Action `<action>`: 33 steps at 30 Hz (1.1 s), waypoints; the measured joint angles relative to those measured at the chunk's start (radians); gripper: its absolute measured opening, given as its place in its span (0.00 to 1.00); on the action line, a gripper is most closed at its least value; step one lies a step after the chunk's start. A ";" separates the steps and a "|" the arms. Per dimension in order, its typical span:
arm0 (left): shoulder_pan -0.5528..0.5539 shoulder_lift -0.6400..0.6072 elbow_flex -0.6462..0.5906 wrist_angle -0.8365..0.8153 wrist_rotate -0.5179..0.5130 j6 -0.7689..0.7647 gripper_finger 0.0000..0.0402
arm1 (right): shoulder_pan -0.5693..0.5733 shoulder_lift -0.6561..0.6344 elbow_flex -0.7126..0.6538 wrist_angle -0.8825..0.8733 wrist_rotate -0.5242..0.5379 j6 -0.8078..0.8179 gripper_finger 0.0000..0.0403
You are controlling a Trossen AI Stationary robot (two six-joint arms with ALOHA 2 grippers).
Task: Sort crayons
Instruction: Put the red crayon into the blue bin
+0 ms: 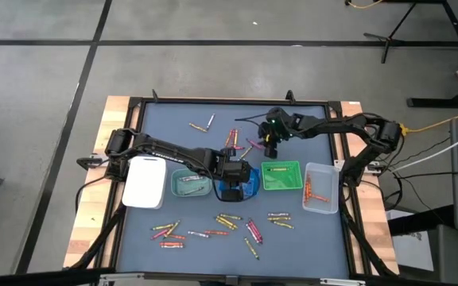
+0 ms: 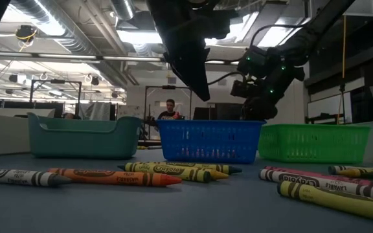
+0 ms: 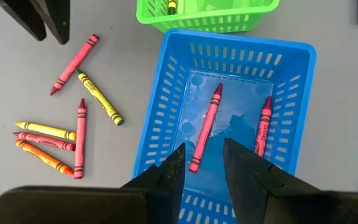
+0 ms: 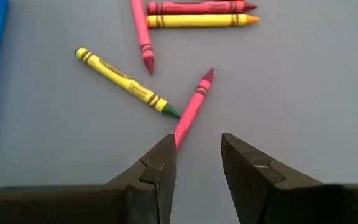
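Left gripper (image 1: 237, 171) hangs over the blue tray (image 1: 249, 189), centre of the high view, fingers (image 3: 169, 177) apart w/ nothing between them. Two red crayons (image 3: 205, 127) lie inside that tray, one down the middle, other along its right wall in the left wrist view.

Right gripper (image 1: 269, 148) sits just above centre in the high view, over the mat (image 1: 173, 143), fingers (image 4: 160, 165) apart, empty. A pink crayon (image 4: 193, 106) lies right in front of them in the right wrist view, its lower end at the tip of the left finger; can't tell if touching. A yellow-green crayon (image 4: 124, 81) lies just left of it, its tip nearly meeting the pink one's side.

Trays run in a row across mid-frame of the high view: white tray (image 1: 145, 182) at left, teal tray (image 1: 190, 184), blue, green tray (image 1: 281, 175), clear tray (image 1: 321, 188) at right w/ a few crayons in it.

Loose crayons (image 1: 245, 226) scattered along the lower part of the mat, a few more at upper centre. Low view: orange crayon (image 2: 112, 177) in the foreground, a person (image 2: 169, 111) in the background.
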 joint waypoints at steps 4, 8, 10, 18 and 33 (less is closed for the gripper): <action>0.000 0.000 0.000 0.000 0.000 0.000 0.23 | 0.001 0.000 0.000 0.001 -0.057 -0.021 0.31; 0.000 0.000 0.000 0.000 0.000 0.000 0.23 | 0.000 0.000 0.000 0.002 -0.056 -0.043 0.31; 0.000 0.000 0.000 0.000 0.000 0.000 0.23 | 0.000 0.000 0.000 0.002 -0.056 -0.061 0.31; 0.000 0.000 0.000 0.001 0.000 -0.002 0.23 | 0.001 0.037 0.000 0.009 -0.045 -0.066 0.31; 0.000 0.000 0.000 0.010 0.000 -0.002 0.23 | 0.001 0.114 0.001 0.027 -0.020 -0.064 0.31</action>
